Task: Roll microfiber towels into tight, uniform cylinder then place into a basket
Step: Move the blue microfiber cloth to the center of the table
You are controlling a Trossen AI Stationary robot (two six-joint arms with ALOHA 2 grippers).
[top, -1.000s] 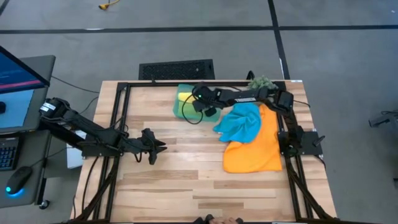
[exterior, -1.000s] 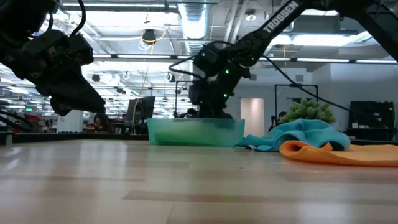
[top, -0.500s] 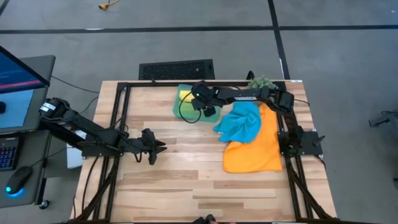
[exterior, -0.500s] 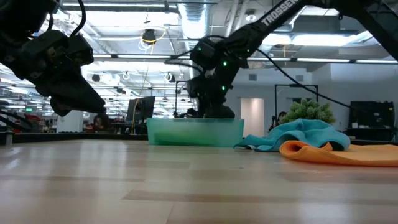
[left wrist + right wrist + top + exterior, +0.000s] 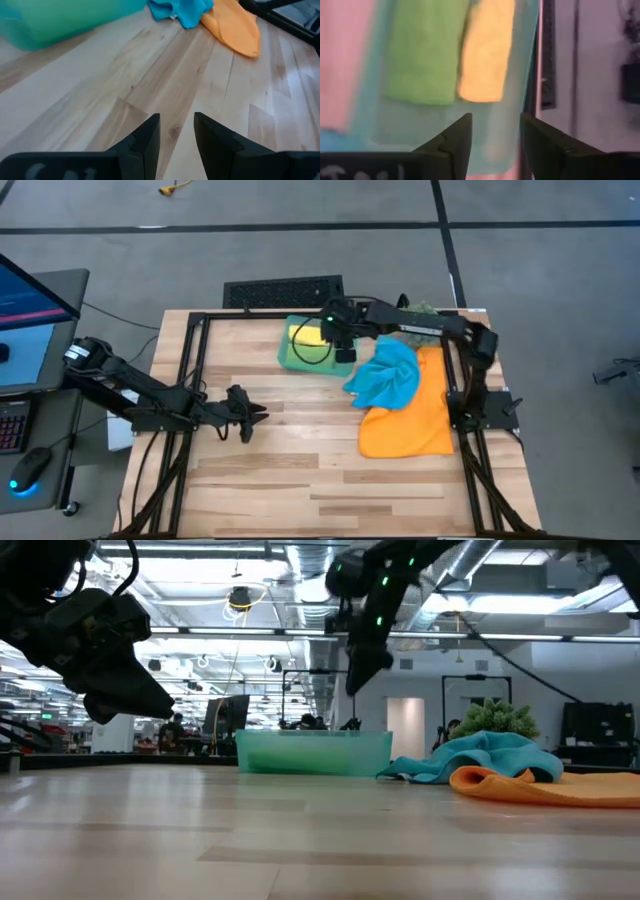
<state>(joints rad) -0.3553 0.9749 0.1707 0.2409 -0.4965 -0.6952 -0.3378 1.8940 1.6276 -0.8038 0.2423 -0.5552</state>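
The teal basket (image 5: 292, 358) stands at the table's far middle. In it lie a rolled yellow towel (image 5: 487, 50) and a rolled green towel (image 5: 425, 55), side by side. My right gripper (image 5: 344, 352) hangs open above the basket's right end, pointing steeply down, with nothing between its fingers (image 5: 455, 140). The blue towel (image 5: 385, 375) lies crumpled on the spread orange towel (image 5: 410, 420), to the right of the basket. My left gripper (image 5: 256, 416) waits open over the bare wood at the left middle, holding nothing (image 5: 176, 130).
A spiky green plant ball (image 5: 420, 310) sits at the far right corner, behind the towels. The black frame rails (image 5: 190, 380) run along the table's sides and far edge. Bare wood (image 5: 300, 470) fills the near half of the table.
My right gripper has risen out of the basket to well above its rim, shifting a little toward the table's right and far side, and its wrist has rolled. The rolled towels stay in the basket.
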